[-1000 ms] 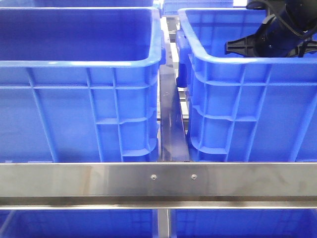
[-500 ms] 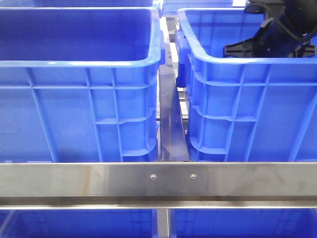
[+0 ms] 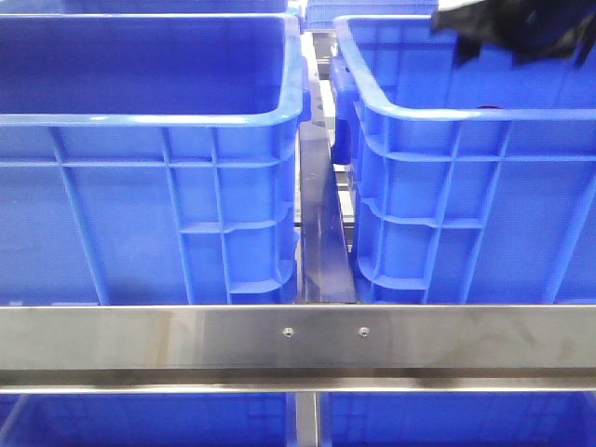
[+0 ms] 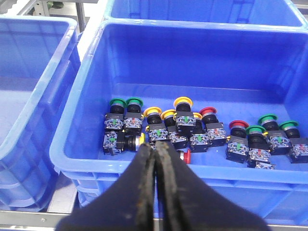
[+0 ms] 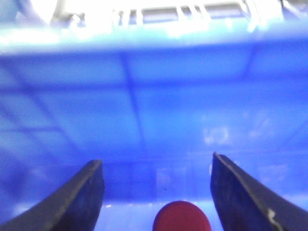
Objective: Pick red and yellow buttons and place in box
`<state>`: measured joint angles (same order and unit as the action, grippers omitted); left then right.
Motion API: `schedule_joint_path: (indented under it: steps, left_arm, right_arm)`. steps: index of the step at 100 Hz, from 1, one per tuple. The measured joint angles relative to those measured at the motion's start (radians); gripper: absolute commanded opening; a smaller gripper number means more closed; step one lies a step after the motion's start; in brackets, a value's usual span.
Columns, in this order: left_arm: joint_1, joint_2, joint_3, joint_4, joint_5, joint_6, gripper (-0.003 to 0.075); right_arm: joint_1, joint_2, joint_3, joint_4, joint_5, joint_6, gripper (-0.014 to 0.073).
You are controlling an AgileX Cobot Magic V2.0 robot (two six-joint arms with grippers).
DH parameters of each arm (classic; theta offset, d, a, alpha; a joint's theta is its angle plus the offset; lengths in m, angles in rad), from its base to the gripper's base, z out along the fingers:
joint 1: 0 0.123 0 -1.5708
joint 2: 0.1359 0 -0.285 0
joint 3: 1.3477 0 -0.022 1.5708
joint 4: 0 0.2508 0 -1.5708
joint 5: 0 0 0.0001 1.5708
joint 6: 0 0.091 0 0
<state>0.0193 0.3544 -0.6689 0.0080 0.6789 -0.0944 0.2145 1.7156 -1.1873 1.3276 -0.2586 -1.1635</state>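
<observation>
Raised since the earlier frame, the right hand (image 3: pixel 521 37) is seen above the box (image 3: pixel 466 116).
Its spread fingers straddle a red button (image 5: pixel 181 217); the left hand (image 4: pixel 155 159) is pressed together.

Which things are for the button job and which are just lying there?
For the job: red buttons, yellow buttons, the blue crate at the open right fingers.
Just lying about: green buttons, metal rail.

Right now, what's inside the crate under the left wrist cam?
Push buttons with green, yellow and red caps lie on the crate floor. The shut left gripper covers part of one red cap.
</observation>
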Motion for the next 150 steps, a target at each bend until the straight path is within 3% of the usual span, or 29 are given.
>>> schedule_joint_path:
  steps: [83, 100, 126, 150]
  left_arm:
    - [0.0, 0.0, 0.0, 0.0, -0.002, 0.0, -0.0019]
    - [0.0, 0.0, 0.0, 0.0, -0.003, -0.002, -0.0019]
    - [0.0, 0.0, 0.0, 0.0, -0.003, -0.002, -0.0019]
    - [0.0, 0.0, 0.0, -0.008, -0.004, -0.002, -0.0018]
  right_arm:
    - [0.0, -0.934, 0.61, 0.052, 0.003, -0.029, 0.0472]
    - [0.0, -1.063, 0.651, 0.053, 0.027, -0.029, 0.032]
    - [0.0, -1.117, 0.655, 0.053, 0.033, -0.029, -0.01]
    - [0.0, -1.117, 0.655, 0.054, 0.06, -0.03, -0.0116]
